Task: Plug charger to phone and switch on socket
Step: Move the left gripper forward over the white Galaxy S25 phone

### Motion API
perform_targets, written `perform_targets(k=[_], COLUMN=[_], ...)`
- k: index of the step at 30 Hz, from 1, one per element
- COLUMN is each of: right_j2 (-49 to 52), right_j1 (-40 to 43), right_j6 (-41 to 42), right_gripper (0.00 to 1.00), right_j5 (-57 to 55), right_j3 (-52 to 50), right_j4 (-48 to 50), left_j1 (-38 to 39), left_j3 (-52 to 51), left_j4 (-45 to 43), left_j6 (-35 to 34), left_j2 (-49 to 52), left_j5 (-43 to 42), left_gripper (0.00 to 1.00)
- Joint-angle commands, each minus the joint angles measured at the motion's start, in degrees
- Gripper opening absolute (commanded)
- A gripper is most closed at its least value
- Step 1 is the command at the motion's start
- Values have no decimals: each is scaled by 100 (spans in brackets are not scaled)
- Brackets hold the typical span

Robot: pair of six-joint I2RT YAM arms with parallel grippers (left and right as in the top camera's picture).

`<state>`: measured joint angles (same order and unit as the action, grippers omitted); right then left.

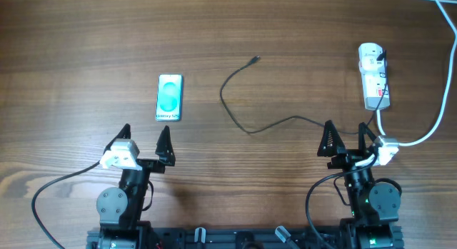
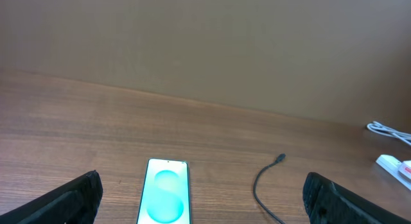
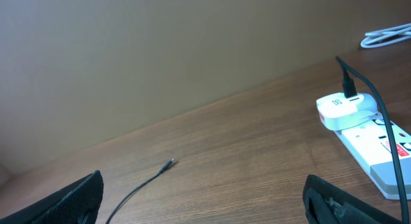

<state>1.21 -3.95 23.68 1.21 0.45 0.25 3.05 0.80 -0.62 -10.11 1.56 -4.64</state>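
The phone [image 1: 169, 98] lies flat at centre-left, teal screen up; the left wrist view has it [image 2: 166, 198] straight ahead between the fingers. My left gripper [image 1: 145, 141] hangs open just short of it, holding nothing. The charger [image 1: 235, 113] is a thin dark cable curling across the middle, its free plug tip [image 1: 253, 61] lying loose on the wood, also seen as the tip [image 3: 169, 163] in the right wrist view. Its other end runs up to the white socket [image 1: 373, 76] at the right, which carries a white adapter [image 3: 345, 108]. My right gripper [image 1: 347, 136] stands open below the socket, empty.
A thick white cord [image 1: 437, 85] loops from the socket toward the right arm, then up the right side to the far right corner. Bare wood lies between phone and cable. A brown wall rises behind the table in both wrist views.
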Motion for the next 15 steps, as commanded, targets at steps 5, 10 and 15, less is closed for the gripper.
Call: perform_targets(k=[5,10,15], right_j2=[-9,-9,-7], right_j1=[-22,-22,-22], right_j6=[-111,-111,-109], right_gripper=[100,100,100], right_j5=[-79,-79,-79], right_j3=[-15,-15,-15], right_j4=[11,11,11], left_j1=[4,4,4], left_j3=[254,619,1150], left_j4=[-46,-48,-48], left_j6=[72,72,72], left_j2=[221,817,1456], left_j5=[68,66,66], left_gripper=[100,100,100])
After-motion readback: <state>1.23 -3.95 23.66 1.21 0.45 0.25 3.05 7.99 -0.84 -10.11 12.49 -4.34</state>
